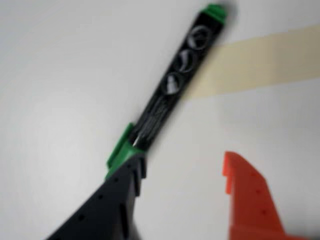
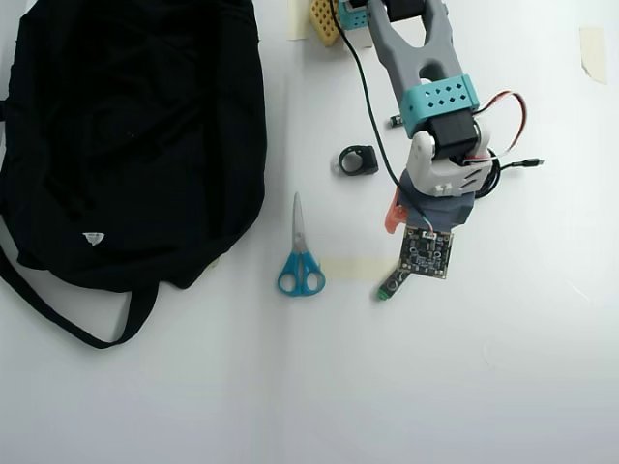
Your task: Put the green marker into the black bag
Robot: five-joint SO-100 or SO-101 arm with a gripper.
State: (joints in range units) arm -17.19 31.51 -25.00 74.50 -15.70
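The green marker (image 1: 175,80) lies flat on the white table, a dark barrel with white markings and green ends. In the wrist view it runs from the top right down to my black finger (image 1: 112,200), whose tip touches or overlaps its green cap. My gripper (image 1: 182,160) is open, and the orange finger (image 1: 247,200) stands well to the right of the marker. In the overhead view only the marker's green end (image 2: 387,290) and a bit of its dark barrel show from under my wrist. The black bag (image 2: 126,135) lies far to the left, with its straps trailing below.
Blue-handled scissors (image 2: 301,256) lie between the bag and my gripper. A small black ring-shaped object (image 2: 358,159) sits near the arm. A strip of beige tape (image 2: 353,269) is stuck to the table under the marker. Cables (image 2: 508,164) hang beside the wrist.
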